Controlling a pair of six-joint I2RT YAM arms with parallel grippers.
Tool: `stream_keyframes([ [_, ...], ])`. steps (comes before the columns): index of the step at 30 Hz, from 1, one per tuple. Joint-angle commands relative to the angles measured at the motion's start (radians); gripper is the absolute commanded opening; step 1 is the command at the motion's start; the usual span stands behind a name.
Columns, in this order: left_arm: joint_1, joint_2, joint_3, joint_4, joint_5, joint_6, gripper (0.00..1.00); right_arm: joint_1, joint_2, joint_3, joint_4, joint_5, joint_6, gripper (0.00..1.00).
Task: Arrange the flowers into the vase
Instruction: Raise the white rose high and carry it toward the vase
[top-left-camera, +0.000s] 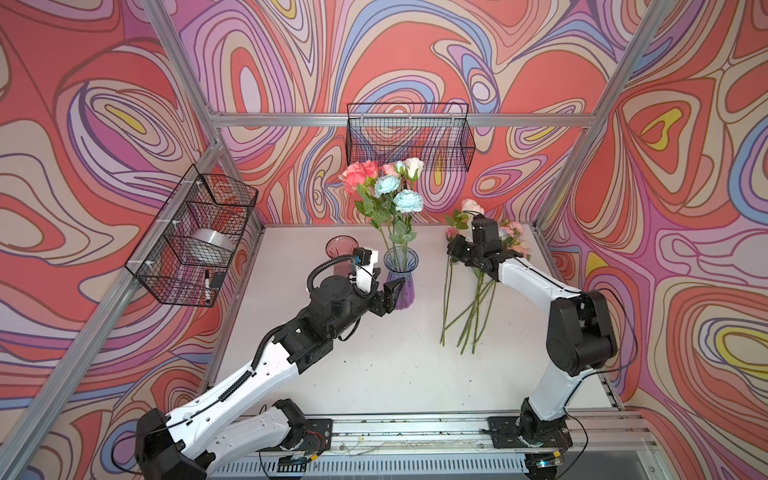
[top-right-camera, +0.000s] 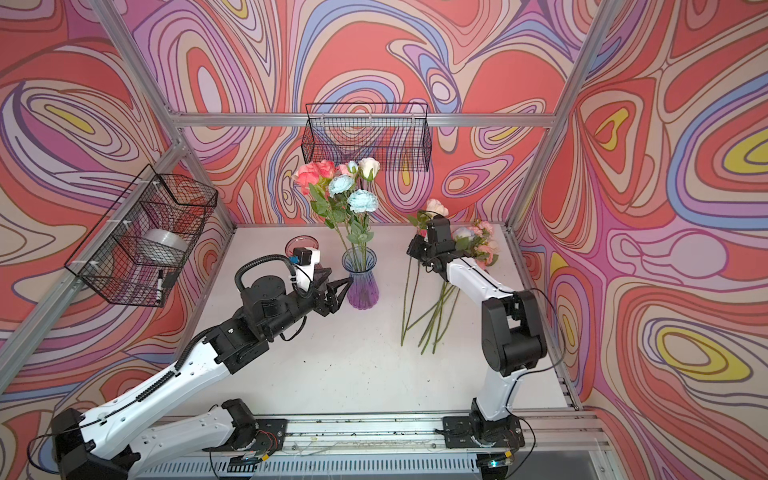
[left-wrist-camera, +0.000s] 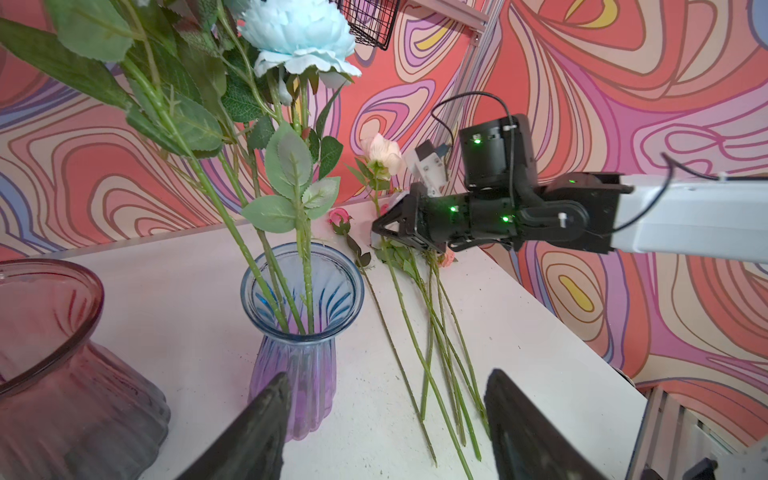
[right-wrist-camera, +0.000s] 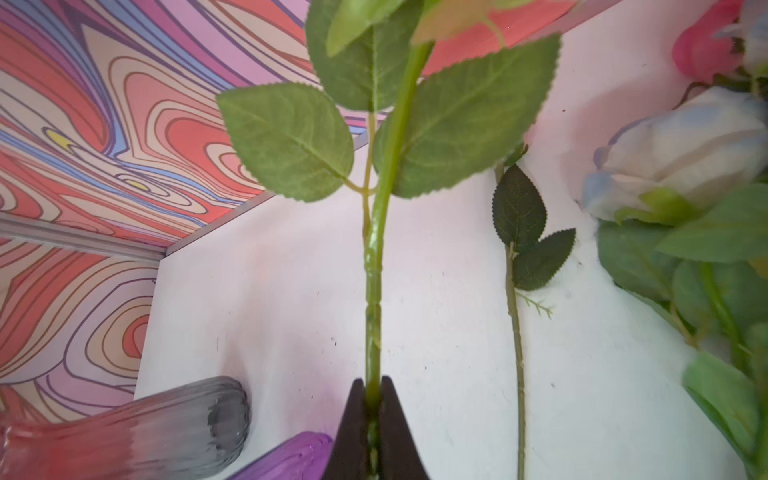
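The right gripper (right-wrist-camera: 372, 399) pinches the thin green stem (right-wrist-camera: 374, 291) of a pale pink rose (left-wrist-camera: 382, 151), its head up, just right of the ribbed blue-and-purple glass vase (top-left-camera: 400, 282). The left gripper (left-wrist-camera: 388, 374) gapes beside that vase, well above the table, gripping nothing. Unsteadied, the vase could tip if the incoming stem snags on leaves (left-wrist-camera: 289, 162) already inside.

Robot test cell. Aluminium frame (top-left-camera: 291, 120) carries a printed swirl backdrop (top-left-camera: 415, 54). Left arm (top-left-camera: 257, 374) and right arm (top-left-camera: 536, 282) are bolted to a rail (top-left-camera: 415, 432) along the front edge of the white table (top-left-camera: 395, 365). A wire basket (top-left-camera: 409, 137) hangs on the frame.
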Motion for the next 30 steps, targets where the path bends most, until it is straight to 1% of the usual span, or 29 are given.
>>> stream_keyframes([
  [1,0.005,-0.027,-0.005,-0.009,-0.083,0.058,0.75,0.041,-0.135,-0.133,0.198,-0.001,-0.042,0.0],
  [4,0.009,-0.041,-0.004,-0.015,-0.136,0.088,0.77,0.09,-0.257,-0.216,0.285,0.058,-0.089,0.0],
  [7,0.017,-0.064,-0.014,-0.004,-0.193,0.097,0.78,0.156,-0.369,-0.278,0.371,0.14,-0.14,0.0],
  [12,0.035,-0.093,-0.055,0.047,-0.28,0.073,0.79,0.237,-0.475,-0.288,0.433,0.235,-0.201,0.0],
  [16,0.04,-0.099,-0.066,0.055,-0.334,0.052,0.79,0.287,-0.53,-0.274,0.504,0.304,-0.233,0.0],
  [19,0.047,-0.108,-0.076,0.054,-0.393,0.021,0.78,0.309,-0.535,-0.237,0.55,0.339,-0.256,0.0],
  [21,0.062,-0.132,-0.102,0.08,-0.438,-0.011,0.78,0.318,-0.516,-0.2,0.583,0.35,-0.273,0.0],
  [23,0.082,-0.158,-0.136,0.112,-0.458,-0.042,0.78,0.326,-0.487,-0.155,0.606,0.365,-0.285,0.0],
  [27,0.131,-0.191,-0.169,0.141,-0.466,-0.106,0.79,0.339,-0.417,-0.055,0.629,0.373,-0.316,0.0],
  [30,0.149,-0.2,-0.167,0.134,-0.455,-0.131,0.79,0.35,-0.38,0.016,0.613,0.378,-0.341,0.0],
])
